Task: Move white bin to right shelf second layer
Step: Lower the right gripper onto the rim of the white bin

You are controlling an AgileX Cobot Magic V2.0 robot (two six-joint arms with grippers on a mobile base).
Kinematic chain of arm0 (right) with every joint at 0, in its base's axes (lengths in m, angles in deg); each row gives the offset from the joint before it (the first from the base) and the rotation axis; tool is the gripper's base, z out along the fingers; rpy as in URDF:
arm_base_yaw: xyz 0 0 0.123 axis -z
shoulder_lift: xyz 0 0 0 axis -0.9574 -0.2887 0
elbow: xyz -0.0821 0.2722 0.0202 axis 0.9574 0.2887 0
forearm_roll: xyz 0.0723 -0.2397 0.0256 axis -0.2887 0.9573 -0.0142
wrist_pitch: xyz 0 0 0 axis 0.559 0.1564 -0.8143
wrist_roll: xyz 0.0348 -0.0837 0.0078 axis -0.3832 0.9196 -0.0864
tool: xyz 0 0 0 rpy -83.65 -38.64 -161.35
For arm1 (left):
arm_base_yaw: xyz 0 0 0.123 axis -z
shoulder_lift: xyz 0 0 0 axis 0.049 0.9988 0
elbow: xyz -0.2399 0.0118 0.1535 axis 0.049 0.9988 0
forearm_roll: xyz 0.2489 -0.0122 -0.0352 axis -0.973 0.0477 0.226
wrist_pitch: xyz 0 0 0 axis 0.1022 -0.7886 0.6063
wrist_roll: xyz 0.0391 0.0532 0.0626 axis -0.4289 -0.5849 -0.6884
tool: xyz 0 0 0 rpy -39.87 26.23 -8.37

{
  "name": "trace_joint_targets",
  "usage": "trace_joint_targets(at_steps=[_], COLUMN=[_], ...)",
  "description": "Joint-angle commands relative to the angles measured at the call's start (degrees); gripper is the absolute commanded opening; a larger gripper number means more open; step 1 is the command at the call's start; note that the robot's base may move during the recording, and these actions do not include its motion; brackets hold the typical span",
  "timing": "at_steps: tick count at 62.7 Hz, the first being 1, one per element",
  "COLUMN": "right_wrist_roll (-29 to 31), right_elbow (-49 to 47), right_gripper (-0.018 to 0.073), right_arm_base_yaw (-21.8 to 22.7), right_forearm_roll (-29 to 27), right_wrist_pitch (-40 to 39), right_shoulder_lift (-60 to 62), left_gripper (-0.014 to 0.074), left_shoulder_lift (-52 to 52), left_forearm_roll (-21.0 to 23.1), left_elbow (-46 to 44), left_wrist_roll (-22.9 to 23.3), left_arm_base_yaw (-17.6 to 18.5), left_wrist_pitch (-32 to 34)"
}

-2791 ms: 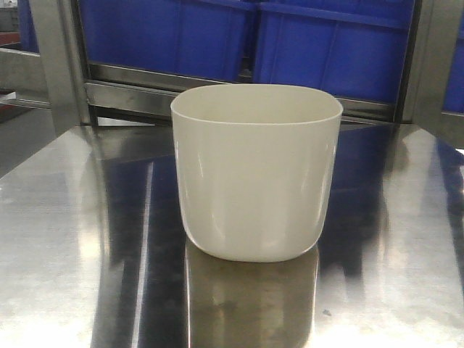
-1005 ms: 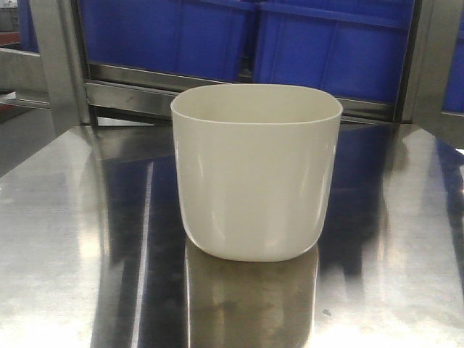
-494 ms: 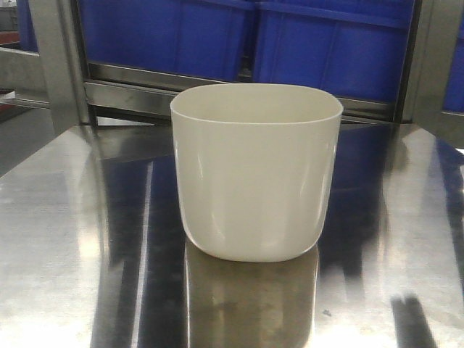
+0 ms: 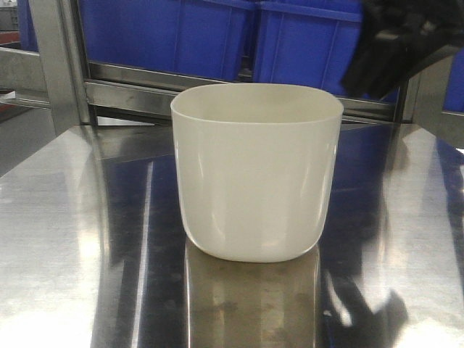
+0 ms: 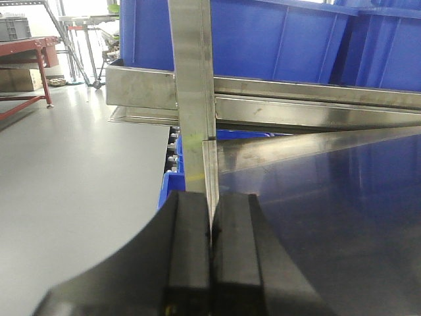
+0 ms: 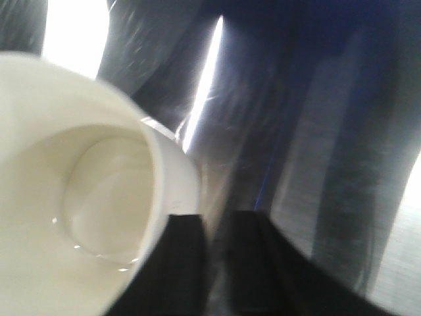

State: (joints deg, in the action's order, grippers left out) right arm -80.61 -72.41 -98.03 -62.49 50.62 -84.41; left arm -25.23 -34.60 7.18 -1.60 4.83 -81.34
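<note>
The white bin (image 4: 255,174) stands upright on the middle of the steel bench (image 4: 58,217), with blue crates (image 4: 167,36) racked behind it. The right claw (image 6: 214,227) hangs above, just beside the rim, fingers only narrowly parted. So slim a gap could strike the rim instead of straddling the wall, tipping or skating the glossy tub. The left claw (image 5: 210,230) is pressed together at the bench's edge, too far off to steady it.

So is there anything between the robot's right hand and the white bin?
No, nothing. In the right wrist view the right hand hangs close beside the white bin, with nothing showing between them.
</note>
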Motion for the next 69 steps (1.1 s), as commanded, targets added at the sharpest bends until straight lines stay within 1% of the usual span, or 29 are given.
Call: trace_joint_targets(at_steps=[1, 3, 6, 21, 32, 39, 49, 69], right_wrist_roll=[0.57, 0.57, 0.57, 0.57, 0.57, 0.57, 0.57, 0.57], right_elbow=[-2.26, -2.28, -2.56, -5.89, -8.43, -8.67, -8.67, -9.11], right_gripper=[0.0482, 0.0513, 0.0526, 0.0519, 0.0519, 0.0519, 0.0519, 0.0519], right_arm_base_yaw=[-1.37, -1.68, -1.91, -1.89, -1.89, -1.89, -2.00, -5.06], right_forearm_roll=[-0.38, -0.38, -0.38, -0.38, -0.46, -1.02, -2.05, -2.44], right_wrist_pitch=[-3.89, -4.42, -4.67, -3.97, -1.09, 0.59, 0.95, 2.08], right_shoulder_lift=[1.29, 1.29, 1.29, 1.35, 1.35, 1.29, 0.63, -2.32], left_gripper=[0.0085, 0.0085, 0.0085, 0.0085, 0.0085, 0.0085, 0.0085, 0.0085], left_shoulder_lift=[-0.80, -0.80, -0.80, -0.80, -0.80, -0.80, -0.80, -0.80], left_forearm_roll=[0.35, 0.35, 0.35, 0.35, 0.35, 0.35, 0.35, 0.35], left_elbow=[2.11, 2.11, 2.11, 2.11, 2.11, 2.11, 2.11, 2.11], left_wrist_roll=[0.15, 0.15, 0.15, 0.15, 0.15, 0.15, 0.15, 0.15], left_arm_base_yaw=[0.16, 0.16, 0.16, 0.16, 0.16, 0.16, 0.16, 0.16], left_wrist_pitch=[4.87, 4.87, 4.87, 4.87, 4.87, 4.87, 4.87, 4.87])
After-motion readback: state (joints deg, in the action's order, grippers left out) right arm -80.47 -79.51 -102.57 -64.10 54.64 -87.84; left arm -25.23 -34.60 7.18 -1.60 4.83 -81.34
